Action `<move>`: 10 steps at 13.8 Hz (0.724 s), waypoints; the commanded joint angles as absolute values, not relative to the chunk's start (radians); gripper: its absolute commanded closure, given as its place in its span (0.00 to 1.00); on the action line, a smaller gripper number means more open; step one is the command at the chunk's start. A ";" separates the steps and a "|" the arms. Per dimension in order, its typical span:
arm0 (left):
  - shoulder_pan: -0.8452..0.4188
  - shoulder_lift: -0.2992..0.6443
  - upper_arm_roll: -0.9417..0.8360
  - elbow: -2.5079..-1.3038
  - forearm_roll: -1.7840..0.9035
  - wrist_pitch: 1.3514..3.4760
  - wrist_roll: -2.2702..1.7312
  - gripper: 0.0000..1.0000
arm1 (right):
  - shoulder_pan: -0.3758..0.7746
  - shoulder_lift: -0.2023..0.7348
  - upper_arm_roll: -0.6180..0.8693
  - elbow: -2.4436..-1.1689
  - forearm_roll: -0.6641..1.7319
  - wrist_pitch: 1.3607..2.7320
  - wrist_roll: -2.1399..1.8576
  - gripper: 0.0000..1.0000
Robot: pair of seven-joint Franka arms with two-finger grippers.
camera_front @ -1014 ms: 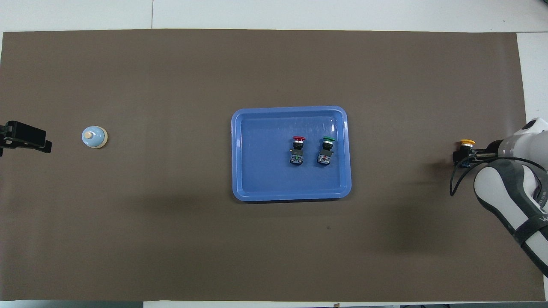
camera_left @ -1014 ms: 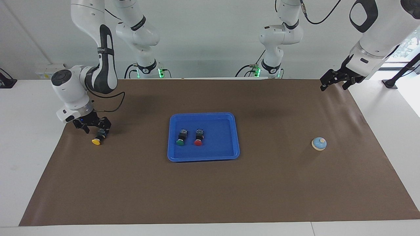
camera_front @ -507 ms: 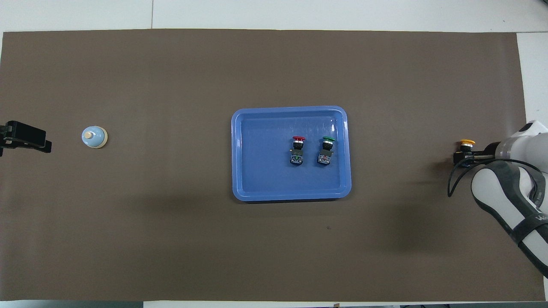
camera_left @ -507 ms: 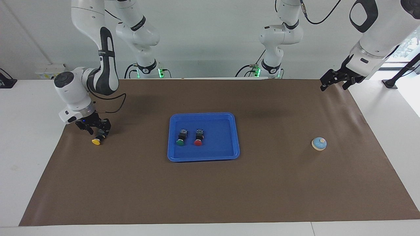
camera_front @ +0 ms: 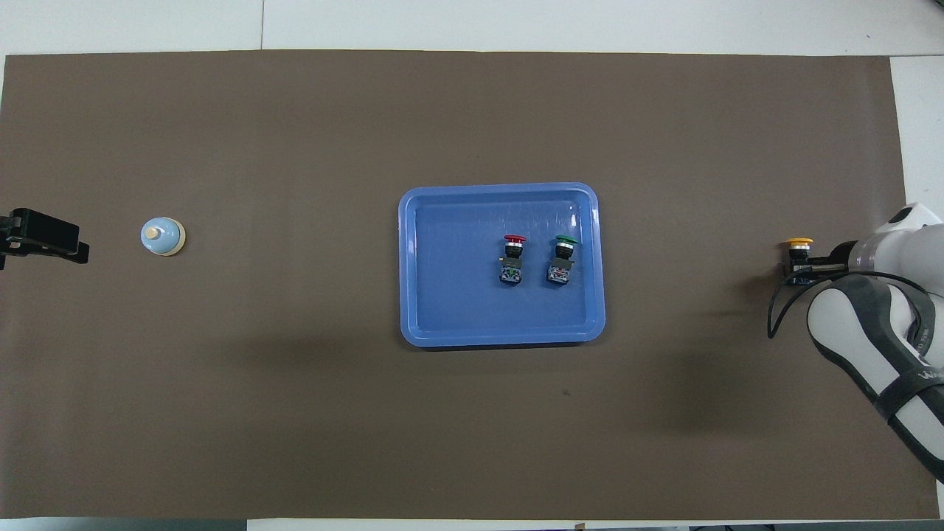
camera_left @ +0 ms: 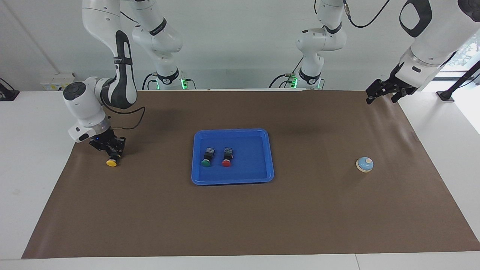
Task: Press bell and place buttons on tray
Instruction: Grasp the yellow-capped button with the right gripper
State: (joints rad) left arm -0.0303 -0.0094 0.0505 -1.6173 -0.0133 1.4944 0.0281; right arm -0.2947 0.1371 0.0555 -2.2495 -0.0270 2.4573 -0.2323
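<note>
The yellow button [camera_left: 111,162] [camera_front: 799,247] lies on the brown mat at the right arm's end of the table. My right gripper [camera_left: 114,152] [camera_front: 795,269] is down at it, shut on its black body, with the cap pointing away from the robots. The green button [camera_left: 206,162] [camera_front: 564,254] and the red button [camera_left: 226,162] [camera_front: 515,254] lie side by side in the blue tray [camera_left: 232,180] [camera_front: 501,338] at mid-table. The light-blue bell [camera_left: 364,164] [camera_front: 162,236] stands alone toward the left arm's end. My left gripper [camera_left: 380,98] [camera_front: 77,251] waits open above the mat's edge there.
A brown mat [camera_left: 240,225] covers most of the white table. The two arms' bases stand along the robots' edge.
My right gripper has closed on the yellow button's body, and its wrist has drawn in a little toward the button. The left arm, bell and tray have not moved.
</note>
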 commanded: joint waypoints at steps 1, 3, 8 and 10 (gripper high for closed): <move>-0.028 -0.012 0.051 -1.621 -0.009 1.494 0.023 0.00 | -0.183 0.129 0.063 -2.085 -0.021 2.234 -0.152 1.00; -0.028 -0.012 0.051 -1.621 -0.009 1.494 0.023 0.00 | -0.059 0.135 0.063 -1.967 -0.034 2.091 -0.016 1.00; -0.028 -0.012 0.051 -1.620 -0.009 1.494 0.023 0.00 | 0.265 0.169 0.061 -1.845 -0.037 2.009 0.368 1.00; -0.028 -0.012 0.049 -1.621 -0.009 1.494 0.023 0.00 | 0.394 0.190 0.061 -1.832 -0.032 2.035 0.509 1.00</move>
State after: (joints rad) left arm -0.0303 -0.0094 0.0505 -1.6173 -0.0133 1.4944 0.0281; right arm 0.3112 0.1526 0.0686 -1.8693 -0.0263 2.0271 0.4056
